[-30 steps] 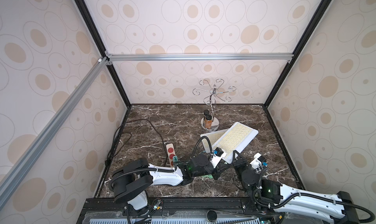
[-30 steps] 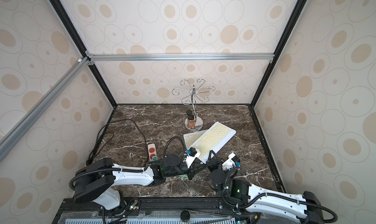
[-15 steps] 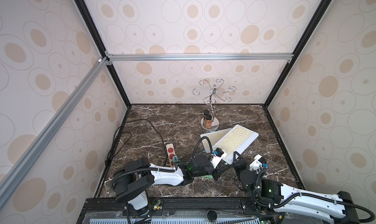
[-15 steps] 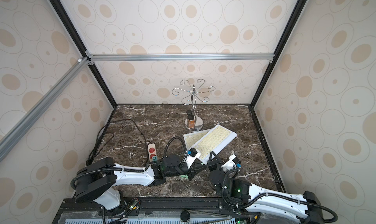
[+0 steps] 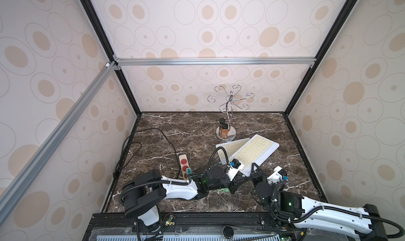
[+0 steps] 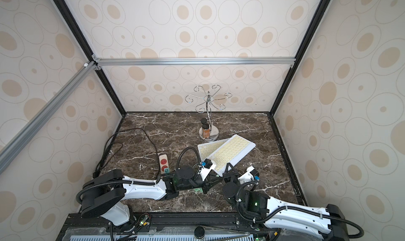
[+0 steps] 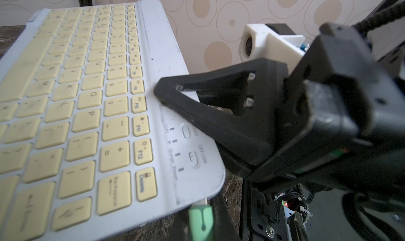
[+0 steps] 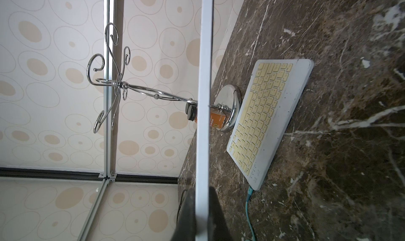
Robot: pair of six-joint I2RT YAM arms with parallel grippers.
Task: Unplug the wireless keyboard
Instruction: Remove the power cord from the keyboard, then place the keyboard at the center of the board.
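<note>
Marble tabletop (image 5: pixel 175 128) lies bare along its back edge and toward the right wall. At centre-right the white wireless keyboard (image 5: pixel 254 152) sits tilted, overlapping a second keyboard (image 5: pixel 225 145) just in front of the chrome stand (image 5: pixel 226 132). The right gripper (image 7: pixel 162 95) is clamped on its near edge. At the near corner the left gripper (image 5: pixel 243 179) is closed around the mint-green plug (image 7: pixel 200 218), which is seated in that edge.

Overhead pair, wrists close, perhaps sharing keyboard (image 7: pixel 87 97)

Bright, even light; top views sharp, bowed at edges; keyboard (image 7: pixel 87 102) slightly blurred in left wrist view
</note>
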